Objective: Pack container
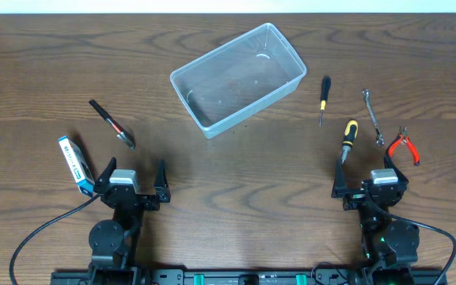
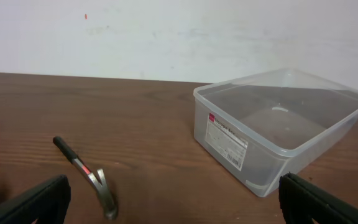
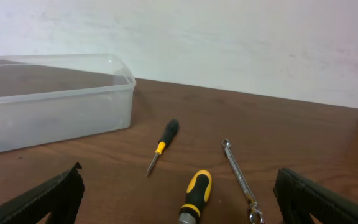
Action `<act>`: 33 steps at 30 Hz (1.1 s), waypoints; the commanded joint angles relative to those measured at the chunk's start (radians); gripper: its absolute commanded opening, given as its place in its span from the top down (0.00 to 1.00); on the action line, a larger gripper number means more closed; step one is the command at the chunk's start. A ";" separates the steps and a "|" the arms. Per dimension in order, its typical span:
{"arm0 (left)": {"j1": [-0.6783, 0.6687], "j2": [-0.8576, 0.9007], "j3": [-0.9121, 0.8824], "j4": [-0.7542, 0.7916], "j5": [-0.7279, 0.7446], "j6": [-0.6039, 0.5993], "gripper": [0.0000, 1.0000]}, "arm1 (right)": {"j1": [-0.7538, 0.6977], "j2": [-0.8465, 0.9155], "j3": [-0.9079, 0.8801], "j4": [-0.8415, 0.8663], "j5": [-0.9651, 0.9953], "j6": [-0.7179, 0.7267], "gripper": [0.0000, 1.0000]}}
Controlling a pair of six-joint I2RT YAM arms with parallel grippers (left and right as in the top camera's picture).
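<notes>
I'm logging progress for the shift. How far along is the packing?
Nothing looks done: the container is empty. Nothing is in hand: left gripper and right gripper are open, apart from everything. Left to pack: black-handled tool and blue-and-white box on the left; small screwdriver, yellow-handled screwdriver, wrench and red pliers on the right.
</notes>
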 commanded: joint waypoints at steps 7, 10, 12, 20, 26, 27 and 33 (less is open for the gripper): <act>0.005 -0.005 -0.011 -0.042 0.041 0.017 0.02 | -0.011 -0.009 -0.002 -0.005 -0.013 -0.006 0.01; 0.005 -0.005 -0.011 -0.042 0.041 0.017 0.02 | -0.011 -0.009 -0.002 -0.008 -0.030 0.019 0.01; 0.005 -0.005 -0.011 -0.043 0.022 0.021 0.02 | -0.011 -0.007 -0.002 -0.006 -0.035 0.103 0.01; 0.005 0.011 0.071 -0.106 0.019 -0.153 0.02 | -0.011 0.039 0.072 -0.004 -0.139 0.294 0.01; 0.005 0.194 0.387 -0.335 0.018 -0.086 0.02 | -0.011 0.266 0.349 -0.137 -0.146 0.270 0.01; 0.005 0.253 0.465 -0.382 0.018 -0.084 0.02 | -0.011 0.336 0.416 -0.184 -0.159 0.255 0.01; 0.005 0.624 0.892 -0.707 0.018 -0.084 0.02 | -0.011 0.792 0.875 -0.557 -0.172 0.160 0.01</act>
